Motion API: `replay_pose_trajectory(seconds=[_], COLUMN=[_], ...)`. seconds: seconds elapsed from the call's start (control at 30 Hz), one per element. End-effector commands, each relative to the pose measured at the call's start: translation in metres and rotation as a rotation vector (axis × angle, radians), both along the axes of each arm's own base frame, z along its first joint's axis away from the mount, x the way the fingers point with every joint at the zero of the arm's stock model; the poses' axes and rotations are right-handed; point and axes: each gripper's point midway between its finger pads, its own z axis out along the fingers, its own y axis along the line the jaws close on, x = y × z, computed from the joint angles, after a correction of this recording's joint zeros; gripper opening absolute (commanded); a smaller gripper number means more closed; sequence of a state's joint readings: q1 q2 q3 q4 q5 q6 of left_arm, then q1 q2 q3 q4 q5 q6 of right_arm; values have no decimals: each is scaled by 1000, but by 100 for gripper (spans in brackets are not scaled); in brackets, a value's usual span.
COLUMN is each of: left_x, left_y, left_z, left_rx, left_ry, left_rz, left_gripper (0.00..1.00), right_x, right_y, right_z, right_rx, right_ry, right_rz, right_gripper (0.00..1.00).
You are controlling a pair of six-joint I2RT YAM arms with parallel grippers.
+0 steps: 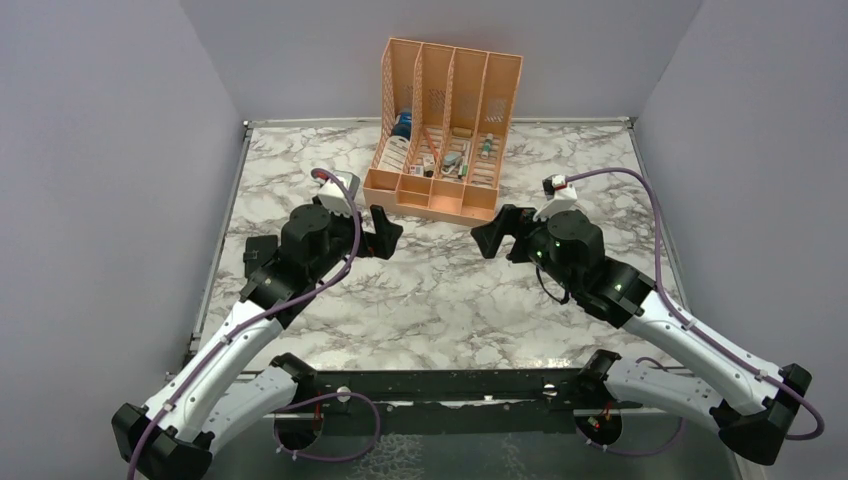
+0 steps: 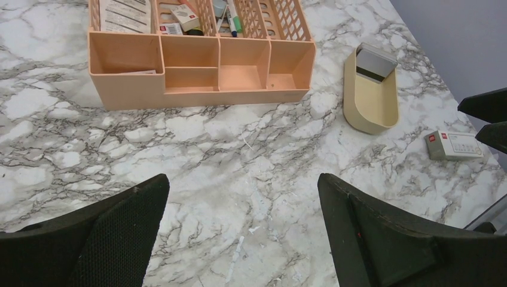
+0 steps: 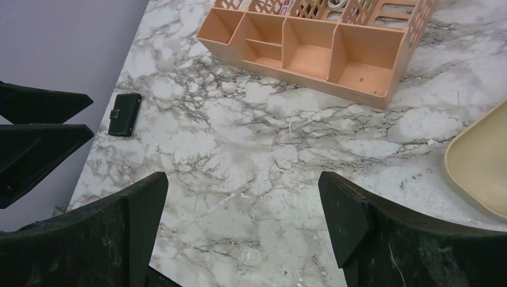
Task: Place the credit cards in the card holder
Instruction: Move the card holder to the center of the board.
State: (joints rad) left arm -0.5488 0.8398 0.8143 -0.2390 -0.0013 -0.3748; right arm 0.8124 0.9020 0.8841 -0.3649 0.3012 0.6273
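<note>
The left end effector [image 2: 242,179] and right end effector [image 3: 242,176] are spread apart. The credit cards [image 2: 455,145], at right of the left wrist view, are judged light, stiff, slippery; the long edges are to be pinched

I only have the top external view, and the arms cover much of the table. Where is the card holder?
Observer: The right wrist view shows the card holder folded shut, flat near the left edge of the table.
Operator: And the cards?
Observer: The left wrist view shows a whitish box with red marks flat on the table, just apart from the beige dish.
Operator: Anything in the dish?
Observer: A greyish flat piece leans at its far end. I cannot tell whether it is a card.
</note>
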Motion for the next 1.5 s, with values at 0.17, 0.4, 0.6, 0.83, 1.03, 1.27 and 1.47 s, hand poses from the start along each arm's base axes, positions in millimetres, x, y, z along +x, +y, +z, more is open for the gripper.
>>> replay_pose_trajectory(seconds=[0.17,0.4,0.6,0.83,1.03,1.27,1.47], left_x=[13,48,74,91,107,110,119], left_y=[18,63,125,202,273,319,323], left_z=[-20,-64,-99,-122,-135,-161,-186], left_rx=[58,222,123,28,57,49,84], left_ry=[35,224,393,432,406,490,560], left_rz=[116,424,661,1028,1297,1432,1408], left_gripper=[99,96,89,90,90,90,90], right_x=[-6,-10,-15,-23,-30,-36,-39], right_y=[6,11,9,6,9,10,13], right_z=[7,9,9,23,27,33,41], right_rx=[52,69,62,88,108,116,142], right_ry=[-6,-7,-31,-80,-91,-100,-127], right_rz=[30,66,93,121,165,196,218], right_gripper=[100,100,100,100,100,100,100])
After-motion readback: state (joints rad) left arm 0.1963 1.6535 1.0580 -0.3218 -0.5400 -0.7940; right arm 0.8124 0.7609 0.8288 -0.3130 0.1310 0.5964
